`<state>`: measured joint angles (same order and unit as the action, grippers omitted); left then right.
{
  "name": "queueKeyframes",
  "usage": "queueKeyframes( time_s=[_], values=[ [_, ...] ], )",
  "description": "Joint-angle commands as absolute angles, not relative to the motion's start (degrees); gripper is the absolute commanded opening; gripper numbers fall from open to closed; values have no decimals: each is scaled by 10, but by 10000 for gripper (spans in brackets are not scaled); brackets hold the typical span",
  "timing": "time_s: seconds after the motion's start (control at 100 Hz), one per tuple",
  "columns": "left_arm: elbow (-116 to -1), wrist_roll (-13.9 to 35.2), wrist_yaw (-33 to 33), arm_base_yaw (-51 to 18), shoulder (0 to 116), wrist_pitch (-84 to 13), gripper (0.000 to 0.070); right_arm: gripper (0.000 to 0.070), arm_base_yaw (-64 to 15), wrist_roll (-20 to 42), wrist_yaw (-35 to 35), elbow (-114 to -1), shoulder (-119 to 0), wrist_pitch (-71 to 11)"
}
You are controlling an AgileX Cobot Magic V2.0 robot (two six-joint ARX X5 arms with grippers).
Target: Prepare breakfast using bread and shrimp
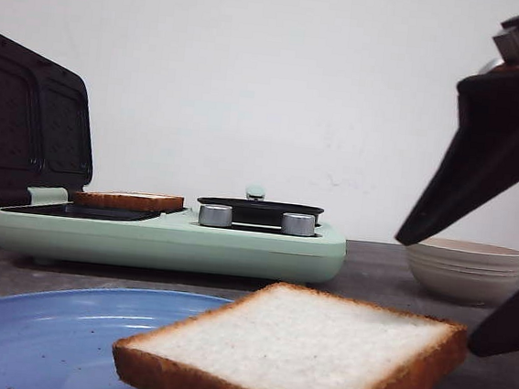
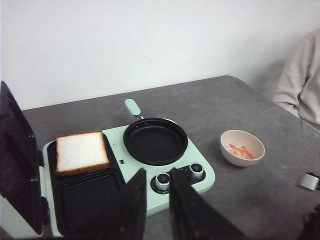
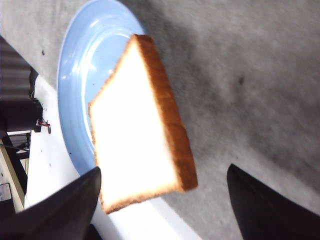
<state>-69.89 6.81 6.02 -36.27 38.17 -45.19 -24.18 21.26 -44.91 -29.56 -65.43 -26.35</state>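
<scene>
Grey surface (image 2: 240,105), white wall behind, and part of a person in a pale sleeve (image 2: 302,82) at the far corner. A mint-green breakfast maker (image 2: 112,165) stands on it with its lid (image 1: 27,122) raised.

Bread: 2 slices. 1 slice (image 2: 81,152) lies flat on the open grill plate at the far end, leaving the near half of the plate bare, probably so the filling and the second slice can follow. The other slice (image 1: 295,350) sits partly on a blue plate (image 1: 34,334), 1 corner overhanging the rim toward the right arm; that overhang gives the fingers an edge to get under.

Right gripper (image 3: 165,200): released, fingers spread wide on either side of the overhanging slice, not touching it. Judged to be lined up for a pick. Left gripper (image 2: 157,202): fingers apart with a narrow gap, grasping nothing, above the front of the appliance near the 2 knobs (image 2: 178,175).

View differences: the left wrist view alone shows the shrimp (image 2: 240,150) inside the beige bowl (image 2: 242,147) and the empty round pan (image 2: 155,141); the front view shows only the bowl's outside and the pan edge-on. Only the right wrist view shows how far the slice hangs off the plate.
</scene>
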Motion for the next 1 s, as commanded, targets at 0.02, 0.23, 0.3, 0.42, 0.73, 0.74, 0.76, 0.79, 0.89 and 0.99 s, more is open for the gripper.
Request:
queueKeyframes(
  time_s=[0.02, 0.23, 0.3, 0.42, 0.73, 0.74, 0.76, 0.79, 0.89, 0.99],
  values=[
    [-708, 65, 59, -369, 384, -446, 0, 502, -254, 220, -450, -304, -677, -249],
    [-708, 65, 59, -376, 384, -446, 0, 502, -275, 221, -451, -304, -723, -229],
    [-708, 65, 59, -378, 384, -446, 0, 490, -279, 226, -451, -304, -731, -215],
    [-708, 65, 57, -379, 384, -446, 0, 403, -286, 248, -454, -304, -737, -179],
    [-708, 65, 53, -379, 384, -446, 0, 0, -303, 262, -515, -304, -737, -123],
    [-708, 65, 53, -379, 384, -446, 0, 0, -304, 262, -515, -304, -737, -121],
    [-708, 65, 53, -379, 384, -446, 0, 0, -304, 262, -518, -304, -737, -116],
    [-708, 65, 53, -379, 384, -446, 0, 0, -304, 265, -525, -304, -737, -106],
    [-708, 65, 53, -379, 384, -446, 0, 0, -304, 300, -542, -305, -736, -50],
    [-708, 65, 53, -379, 384, -446, 0, 0, -303, 356, -547, -313, -736, 24]
  ],
)
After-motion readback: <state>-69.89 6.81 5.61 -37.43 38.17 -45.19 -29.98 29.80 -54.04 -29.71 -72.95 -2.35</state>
